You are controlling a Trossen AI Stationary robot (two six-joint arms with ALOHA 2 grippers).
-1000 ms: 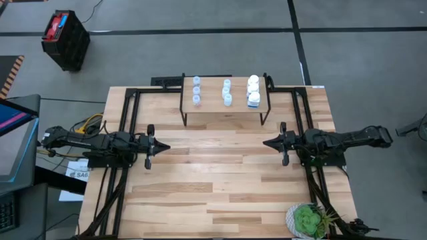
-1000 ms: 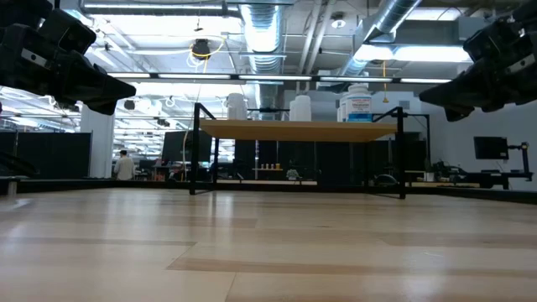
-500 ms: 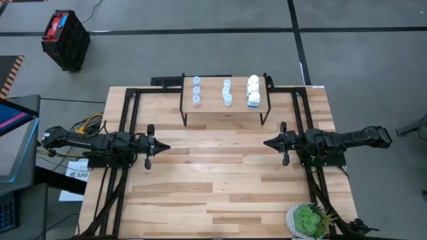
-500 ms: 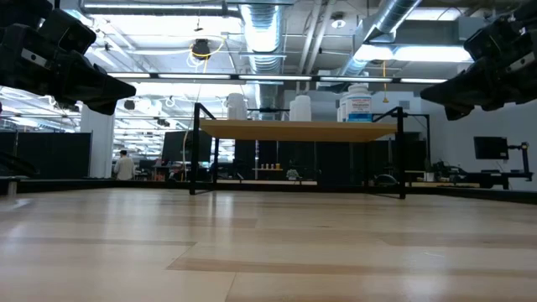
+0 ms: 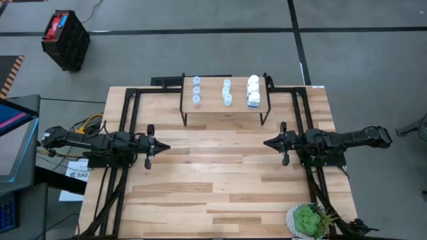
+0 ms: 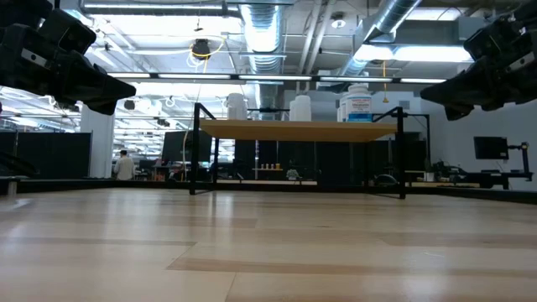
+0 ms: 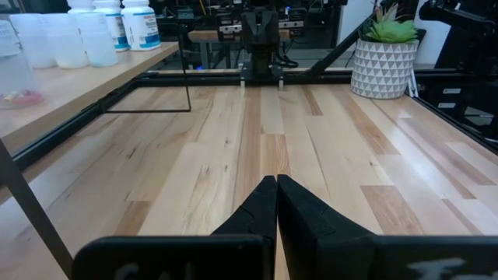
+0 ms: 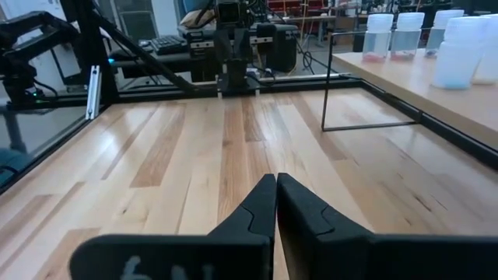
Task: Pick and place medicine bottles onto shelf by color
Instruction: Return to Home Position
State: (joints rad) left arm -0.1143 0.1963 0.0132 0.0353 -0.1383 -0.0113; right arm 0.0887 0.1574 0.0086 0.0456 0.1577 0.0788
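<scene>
Left arm [image 5: 107, 143] and right arm [image 5: 333, 141] parked mid-table, jaws together — bottles [image 5: 227, 92] on shelf [image 5: 212, 101]

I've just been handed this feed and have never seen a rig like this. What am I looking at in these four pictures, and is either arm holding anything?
This is a robot with two dark arms at a wooden table. The overhead picture shows everything. The left gripper and right gripper point at each other across the middle, well apart, both shut and holding nothing. The level picture looks across the tabletop at the shelf. The other two pictures come from a camera on each wrist, looking past that arm's own gripper toward the opposite arm. On the shelf stand three groups: two of pale-blue bottles and, at the right arm's end, white bottles. A potted plant sits at a table corner on the right arm's side, far from the shelf.
</scene>
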